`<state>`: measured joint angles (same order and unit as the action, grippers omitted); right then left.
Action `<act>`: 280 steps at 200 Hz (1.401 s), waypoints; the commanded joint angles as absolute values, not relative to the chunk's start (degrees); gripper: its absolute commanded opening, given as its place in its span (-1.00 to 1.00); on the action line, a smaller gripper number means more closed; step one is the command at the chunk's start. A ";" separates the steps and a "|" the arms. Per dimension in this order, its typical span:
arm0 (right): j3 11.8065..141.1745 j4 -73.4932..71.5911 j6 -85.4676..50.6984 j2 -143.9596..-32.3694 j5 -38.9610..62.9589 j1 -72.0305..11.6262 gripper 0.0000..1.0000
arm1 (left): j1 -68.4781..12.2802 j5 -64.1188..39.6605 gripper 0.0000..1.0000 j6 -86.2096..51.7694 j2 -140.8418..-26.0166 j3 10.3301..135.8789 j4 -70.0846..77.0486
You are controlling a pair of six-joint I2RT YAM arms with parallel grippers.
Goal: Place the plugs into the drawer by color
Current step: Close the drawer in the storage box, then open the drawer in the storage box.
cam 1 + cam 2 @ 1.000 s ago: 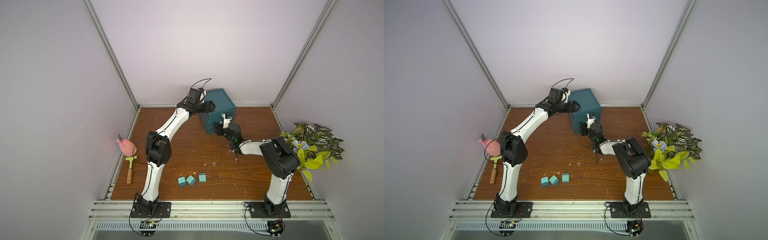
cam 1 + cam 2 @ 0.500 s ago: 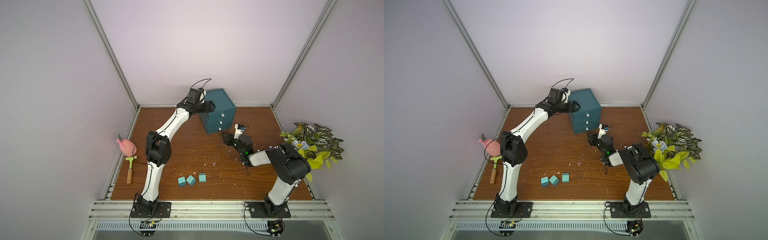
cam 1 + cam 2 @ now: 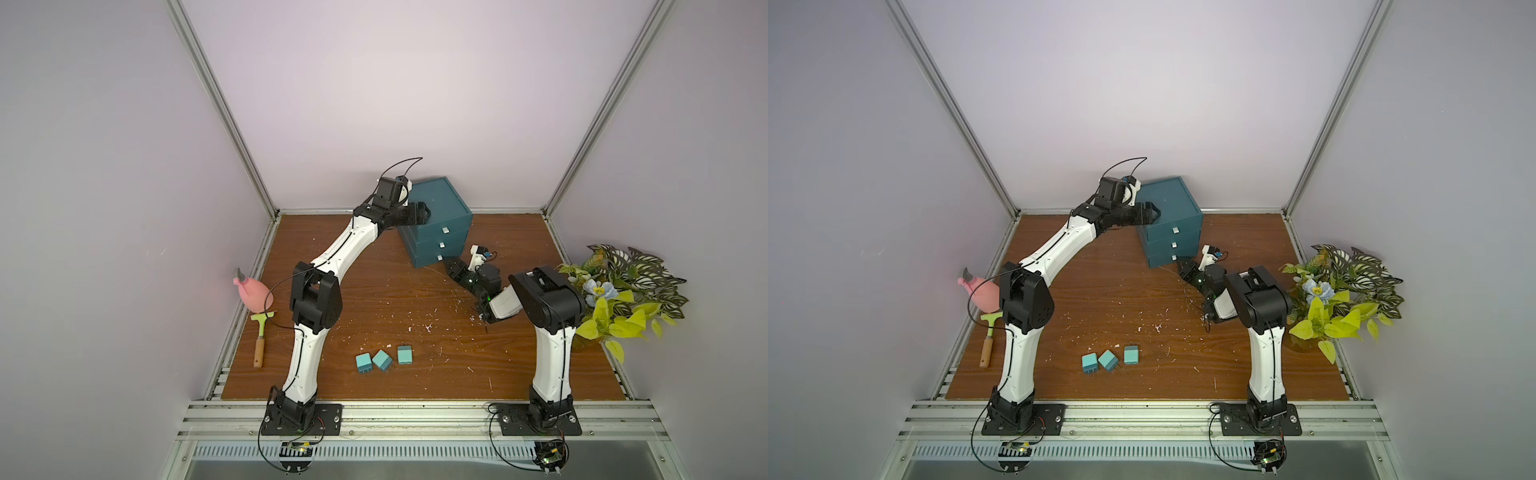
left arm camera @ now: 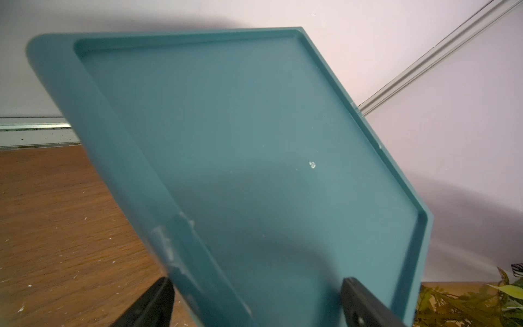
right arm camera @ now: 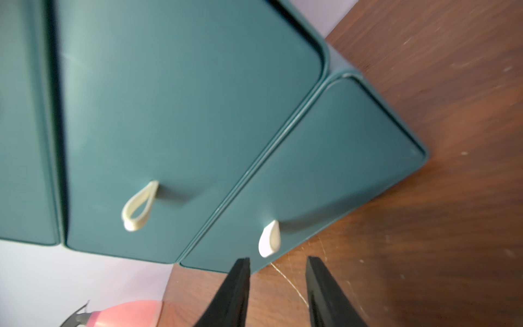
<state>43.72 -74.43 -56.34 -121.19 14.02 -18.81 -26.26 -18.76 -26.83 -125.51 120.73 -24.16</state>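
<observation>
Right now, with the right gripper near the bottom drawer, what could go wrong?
1. The right gripper has the bottom handle only just at its fingertips; closing too soon could catch nothing.
2. The left gripper only straddles a top corner of the chest; whether it grips is unclear, so a pull may drag the chest.

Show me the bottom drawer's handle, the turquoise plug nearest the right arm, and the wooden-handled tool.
bottom drawer's handle (image 5: 269,239): right wrist view, middle of white tab.
turquoise plug nearest the right arm (image 3: 404,354): in a top view, upper face.
wooden-handled tool (image 3: 258,353): in a top view, wooden grip.
</observation>
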 commanded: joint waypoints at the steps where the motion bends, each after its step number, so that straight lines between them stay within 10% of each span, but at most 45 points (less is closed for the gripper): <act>1: 46.71 -79.10 -59.77 -122.25 16.65 -18.55 -0.21 | -26.02 -18.52 0.73 -26.26 -125.59 119.27 -27.64; 92: 51.50 -79.81 -62.71 -127.49 17.93 -18.48 -0.32 | -25.84 -18.59 0.73 -26.28 -125.62 119.27 -27.52; 151: 49.55 -77.46 -60.67 -124.87 17.93 -18.22 -1.00 | -25.61 -18.70 0.73 -26.34 -126.03 119.27 -27.43; 280: 29.12 -61.32 -44.33 -101.50 15.46 -22.27 -1.00 | -25.44 -18.81 0.73 -26.48 -125.69 119.35 -27.27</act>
<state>31.11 -64.84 -49.67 -105.91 14.92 -20.45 -26.11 -19.00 -26.85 -125.51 120.73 -24.14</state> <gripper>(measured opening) 0.048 0.866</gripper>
